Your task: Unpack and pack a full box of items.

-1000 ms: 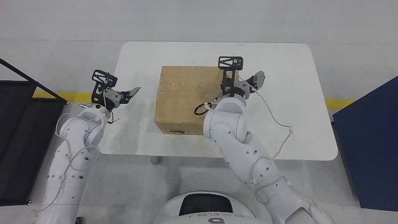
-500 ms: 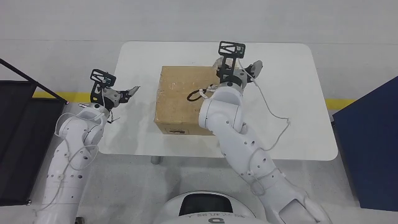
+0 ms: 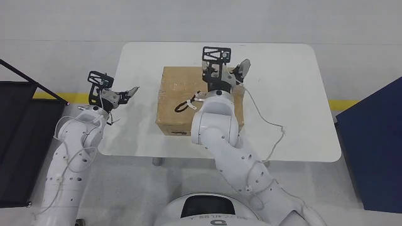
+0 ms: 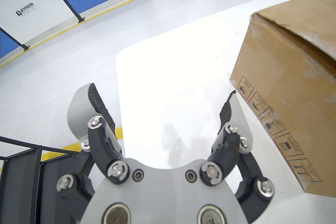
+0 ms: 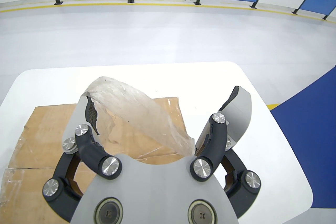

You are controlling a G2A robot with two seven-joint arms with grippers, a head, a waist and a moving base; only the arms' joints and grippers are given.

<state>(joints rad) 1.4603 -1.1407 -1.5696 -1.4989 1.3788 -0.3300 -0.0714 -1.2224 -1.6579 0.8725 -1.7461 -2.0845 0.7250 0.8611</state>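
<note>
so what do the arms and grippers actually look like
The left arm and right arm are glossy white rounded shells; a thin white cable trails off the right one. The left gripper and right gripper each have a silver plate, black links with silver screws, and curved grey jaws with black ribbed pads.

white table (image 3: 289, 94), cardboard box (image 3: 182, 100) on it

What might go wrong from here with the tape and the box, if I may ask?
The tape clings to one finger of the open right gripper, so it may stay stuck and foul later grasps. The left gripper hangs open beside the box, so a tug could shift it.
</note>
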